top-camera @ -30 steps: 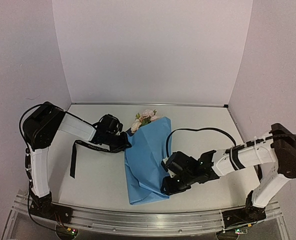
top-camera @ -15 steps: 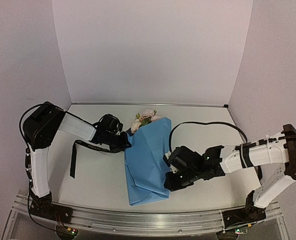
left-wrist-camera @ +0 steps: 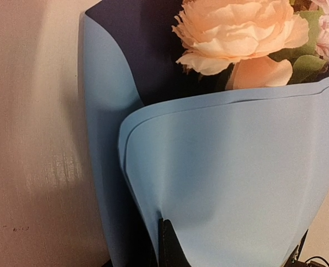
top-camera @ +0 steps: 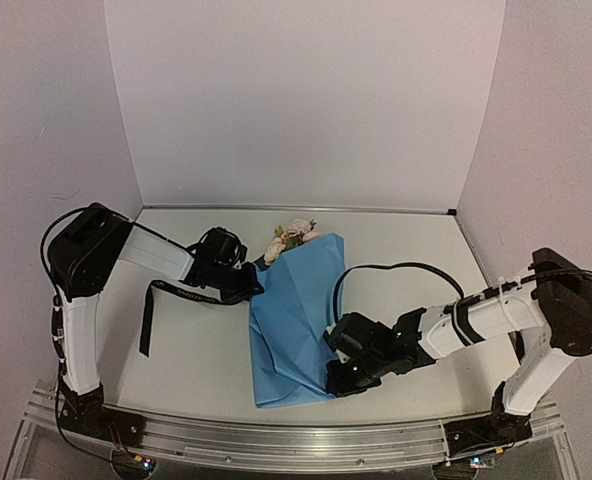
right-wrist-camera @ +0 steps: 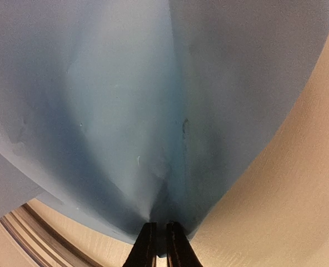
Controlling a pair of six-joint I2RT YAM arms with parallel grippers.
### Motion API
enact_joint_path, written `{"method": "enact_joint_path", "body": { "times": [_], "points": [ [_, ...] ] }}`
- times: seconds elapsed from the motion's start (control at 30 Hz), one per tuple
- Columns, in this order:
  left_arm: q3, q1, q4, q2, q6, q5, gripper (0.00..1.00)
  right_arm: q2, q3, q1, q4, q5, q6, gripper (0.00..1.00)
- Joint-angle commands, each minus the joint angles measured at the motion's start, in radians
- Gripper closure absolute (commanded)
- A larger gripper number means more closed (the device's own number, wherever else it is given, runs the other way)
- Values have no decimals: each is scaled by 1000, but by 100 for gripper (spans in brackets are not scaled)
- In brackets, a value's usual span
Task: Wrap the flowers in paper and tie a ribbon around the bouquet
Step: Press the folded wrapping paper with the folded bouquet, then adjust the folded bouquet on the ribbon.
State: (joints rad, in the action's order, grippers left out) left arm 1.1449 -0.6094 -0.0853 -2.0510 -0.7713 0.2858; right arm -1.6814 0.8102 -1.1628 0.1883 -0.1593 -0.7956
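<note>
Wrapping step from what I see, not tying yet. On the table point(top-camera: 196, 365) the paper point(top-camera: 298, 300) lies light blue face up, folded over the stems into a loose cone. Only the heads of the flowers point(top-camera: 294, 233) poke out at the far end (stems hidden under the sheet). My left wrist view shows the navy inner face behind the blooms and two blue layers overlapping in front.

I have the left gripper point(top-camera: 246, 284) clamped tight on the paper's left edge, up near the heads. On the other side the right gripper point(right-wrist-camera: 157, 243) has its fingers pinched almost together on the near-right corner of the sheet. The paper puckers into that pinch, so I read it as a grip.

Off to the left, the ribbon point(top-camera: 143, 325) drapes from the left wrist area down onto the table, apart from the wrap for most of its length. I can't tell if its end is caught in the left pinch.

My read: fold roughly closed, bottom loose. Next move calls for the right arm to carry its corner over leftward and snug the cone while the left pins the top edge. Pull gently, or the sheet could slide off the stems. Ribbon comes after.
</note>
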Motion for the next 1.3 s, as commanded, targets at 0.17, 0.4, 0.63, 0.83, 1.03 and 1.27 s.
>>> {"method": "enact_joint_path", "body": {
  "times": [0.17,0.4,0.63,0.83,1.03,1.27],
  "points": [
    [23,3,134,143,59,-55,68,-58,8,-14,52,-8,-32,90],
    [-69,1,202,350,40,-87,60,-84,24,-15,54,-17,-38,90],
    [-155,-91,237,452,-18,-68,63,-106,45,-17,65,-23,-44,91],
    [-244,-147,191,553,-82,-38,65,-117,57,-20,75,-24,-45,91],
    [-197,-303,147,427,-119,21,73,-129,68,-25,84,-22,-47,91],
    [-152,-396,106,269,-149,114,82,-137,83,-26,101,-17,-42,91]
  ]
}}
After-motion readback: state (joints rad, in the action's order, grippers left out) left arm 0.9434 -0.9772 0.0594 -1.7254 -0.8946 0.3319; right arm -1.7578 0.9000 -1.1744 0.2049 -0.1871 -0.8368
